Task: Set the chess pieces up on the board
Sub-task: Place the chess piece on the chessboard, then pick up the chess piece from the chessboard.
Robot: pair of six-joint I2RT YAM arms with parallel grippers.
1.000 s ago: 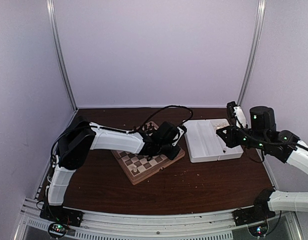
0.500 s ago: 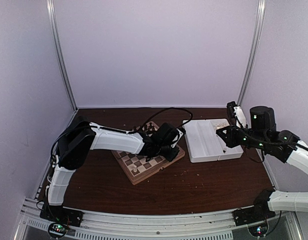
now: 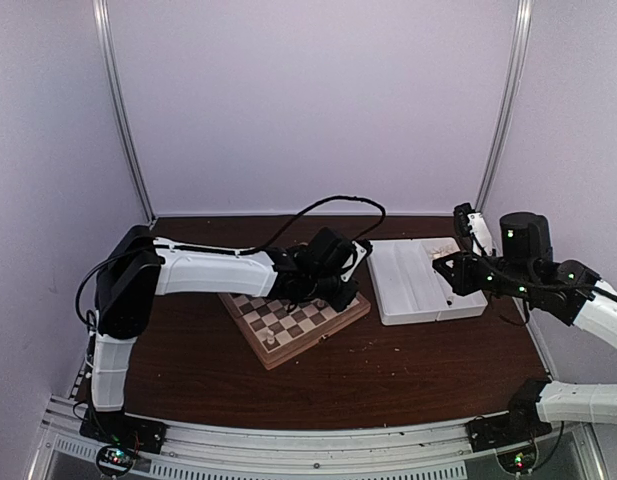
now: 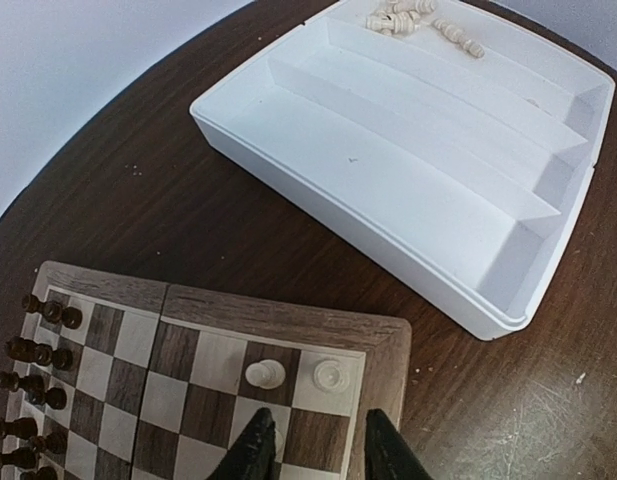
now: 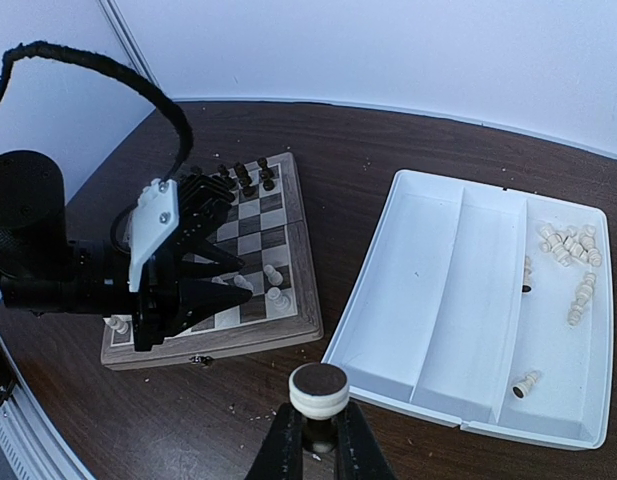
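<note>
Lifting off the board [image 3: 288, 325] — left gripper [image 4: 318, 442]; right gripper [image 5: 313, 440] pinching chess piece [image 5: 319, 390]

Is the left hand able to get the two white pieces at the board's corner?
Probably yes: the left hand hangs open just short of the white pieces, though another white piece stands between them.

The left arm [image 3: 208, 272] stretched out low and to the right, the left gripper [image 4: 318, 455] angled down with jaws apart and nothing between them. The right arm [image 3: 548, 285] was raised and bent, the right gripper [image 5: 319, 428] with jaws closed on a cream chess piece [image 5: 319, 388].
</note>
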